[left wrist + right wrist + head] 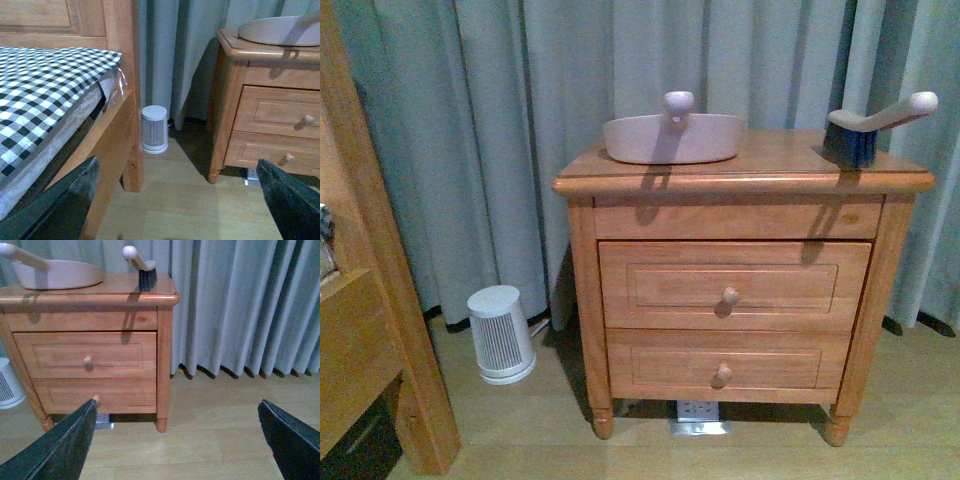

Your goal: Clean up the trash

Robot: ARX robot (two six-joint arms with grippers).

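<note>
The trash is out of view in every frame. A pale pinkish-beige dustpan [672, 137] lies on top of the wooden nightstand [740, 270], with a dark-bristled hand brush [865, 125] at the top's right end. The dustpan [280, 30] and the nightstand [265, 125] also show in the left wrist view, the dustpan [55, 272] and brush [142, 267] in the right wrist view. My left gripper [177, 200] is open above bare floor between bed and nightstand. My right gripper [175, 440] is open above the floor right of the nightstand. Neither arm shows in the front view.
A small white ribbed cylinder [501, 334] stands on the floor left of the nightstand, against the grey curtain [520, 120]. A wooden bed frame [120, 140] with a checked cover [45, 85] is at the left. A white socket strip [698, 412] lies under the nightstand.
</note>
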